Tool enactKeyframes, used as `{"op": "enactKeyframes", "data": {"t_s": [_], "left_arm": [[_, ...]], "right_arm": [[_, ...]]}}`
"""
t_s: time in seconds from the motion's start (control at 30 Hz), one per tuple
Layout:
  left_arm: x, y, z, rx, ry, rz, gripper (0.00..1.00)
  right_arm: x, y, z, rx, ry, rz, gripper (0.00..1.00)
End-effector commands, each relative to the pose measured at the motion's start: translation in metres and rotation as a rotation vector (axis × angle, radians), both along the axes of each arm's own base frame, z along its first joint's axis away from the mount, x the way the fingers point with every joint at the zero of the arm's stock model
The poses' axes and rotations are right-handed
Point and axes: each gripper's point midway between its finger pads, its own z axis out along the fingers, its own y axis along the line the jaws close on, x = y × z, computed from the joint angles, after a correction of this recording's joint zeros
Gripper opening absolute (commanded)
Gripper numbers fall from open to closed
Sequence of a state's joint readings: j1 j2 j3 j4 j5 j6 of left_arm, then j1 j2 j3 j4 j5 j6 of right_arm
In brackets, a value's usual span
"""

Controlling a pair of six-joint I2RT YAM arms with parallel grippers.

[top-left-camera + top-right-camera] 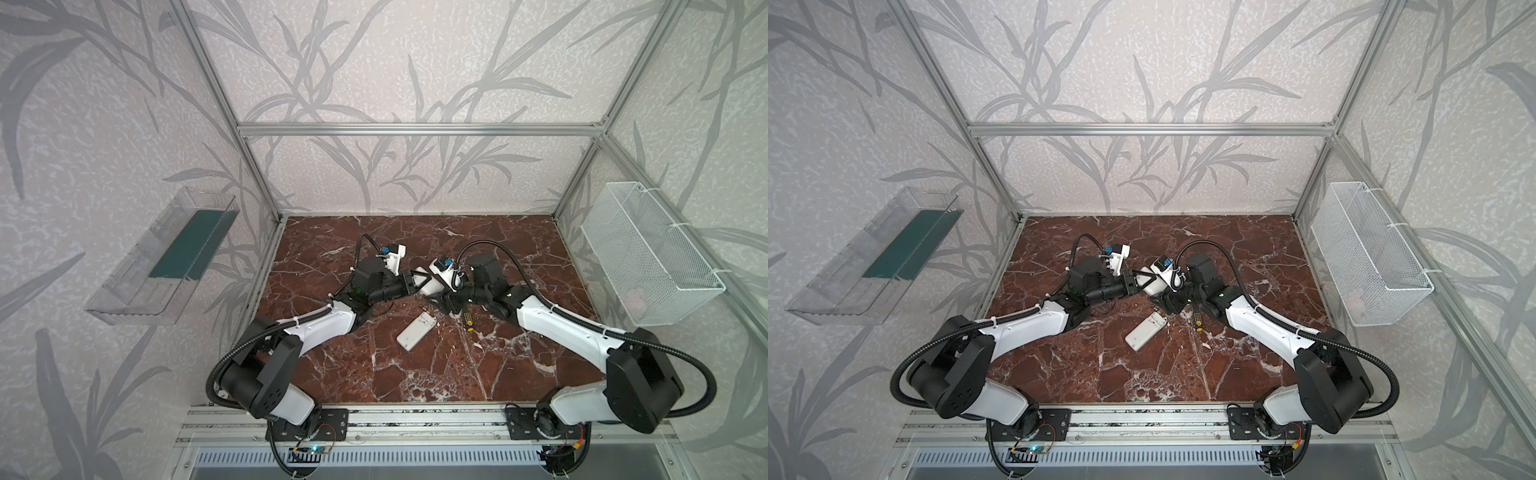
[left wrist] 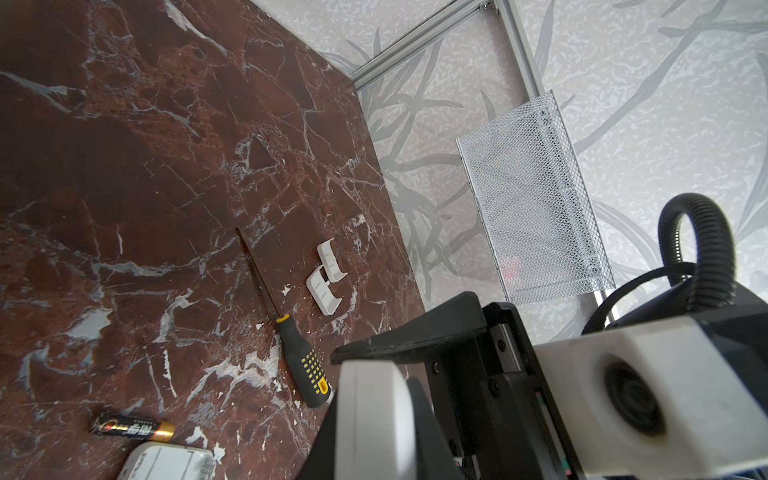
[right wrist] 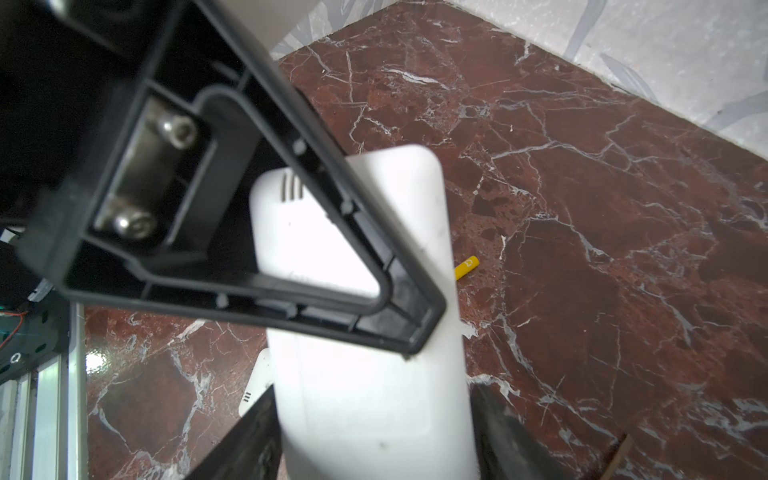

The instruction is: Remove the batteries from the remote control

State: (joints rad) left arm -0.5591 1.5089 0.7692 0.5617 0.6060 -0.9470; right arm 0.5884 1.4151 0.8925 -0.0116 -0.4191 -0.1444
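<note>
A white remote control (image 1: 429,286) (image 1: 1152,284) is held above the table's middle between both arms. My left gripper (image 2: 376,399) is shut on its wide faces, and its black finger (image 3: 249,208) crosses the remote (image 3: 365,374) in the right wrist view. My right gripper (image 3: 374,415) is closing on the remote's thin edges. A black-and-gold battery (image 2: 132,429) lies on the marble. A yellow battery (image 3: 466,267) lies partly hidden behind the held remote. Whether cells sit inside the remote is hidden.
A second white remote (image 1: 415,331) (image 1: 1145,331) lies on the table (image 1: 519,249) below the grippers, beside a black-and-yellow screwdriver (image 1: 468,322) (image 2: 307,365). Two white covers (image 2: 328,276) lie past the screwdriver. A white mesh basket (image 1: 648,253) hangs on the right wall, a clear tray (image 1: 166,257) on the left.
</note>
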Motion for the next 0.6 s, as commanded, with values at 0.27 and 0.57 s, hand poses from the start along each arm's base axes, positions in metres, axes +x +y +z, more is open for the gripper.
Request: {"op": "enactKeyframes", "data": {"t_s": [0.27,0.57], "left_arm": [[0.0043,-0.0064,0.0206,-0.044,-0.037,-0.006,0.00],[0.0053,-0.0018,0.0157,-0.021,-0.032,0.014,0.14]], "right_arm": [[0.0081,0.0013,0.0260,0.010,-0.076,-0.016,0.41],[0.0043,-0.0001,0.0208,-0.024,-0.072,0.010,0.34]]}}
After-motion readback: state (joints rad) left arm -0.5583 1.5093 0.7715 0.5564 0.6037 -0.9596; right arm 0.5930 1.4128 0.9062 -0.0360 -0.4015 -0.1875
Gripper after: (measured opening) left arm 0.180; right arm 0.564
